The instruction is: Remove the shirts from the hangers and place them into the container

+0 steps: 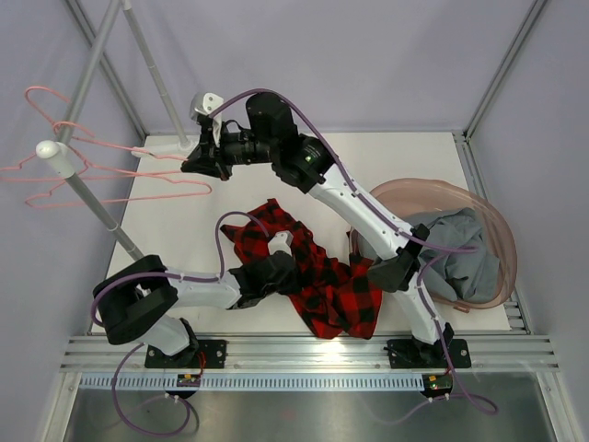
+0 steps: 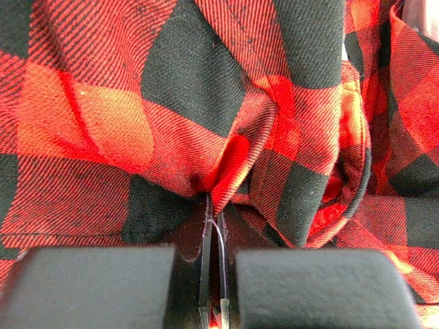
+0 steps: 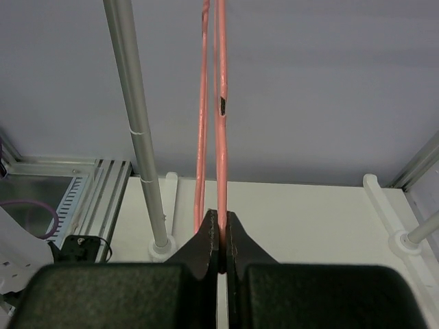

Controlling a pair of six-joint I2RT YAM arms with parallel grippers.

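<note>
The left gripper (image 2: 211,205) is pressed together on a fold of the plaid shirt (image 2: 171,89). The shirt lies crumpled on the table (image 1: 184,230), stretching diagonally from the gripper towards the container (image 1: 502,262), where the grey shirt (image 1: 456,253) rests. The right gripper (image 3: 219,223) pinches a wire of a pink hanger (image 3: 221,103). The hanger runs straight away from its jaws, leftward to the rail pole (image 1: 92,198).

The left arm (image 1: 204,291) and right arm (image 1: 363,214) are white links between bulky black joints. Purple cables (image 1: 219,247) run along both. Black bases (image 1: 198,354) sit at 6 o'clock. The left tool (image 2: 214,219) and right tool (image 3: 219,236) have matte black fingers.
</note>
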